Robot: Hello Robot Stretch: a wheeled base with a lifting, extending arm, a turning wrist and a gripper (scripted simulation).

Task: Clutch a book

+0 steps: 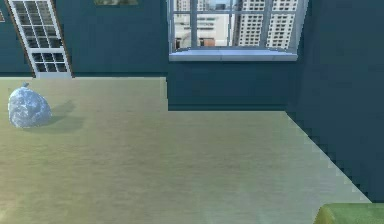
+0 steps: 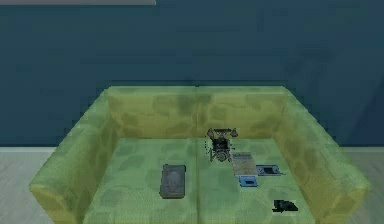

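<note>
– On the sofa seat lies a dark grey slab. Is that the book?
– Likeliest, yes. It sits toward the arm side view's left of the end effector. I cannot tell whether that holds anything.
– How to take it well?
– Centre over the slab, descend squarely and grip across its shorter side.
– Obstacles?
– Small blue-white flat things and a black item lie nearby; the bluish bag on the floor is well apart

A home's living room: a green sofa against a dark blue wall, a paned window far ahead, a glazed door far left
</note>
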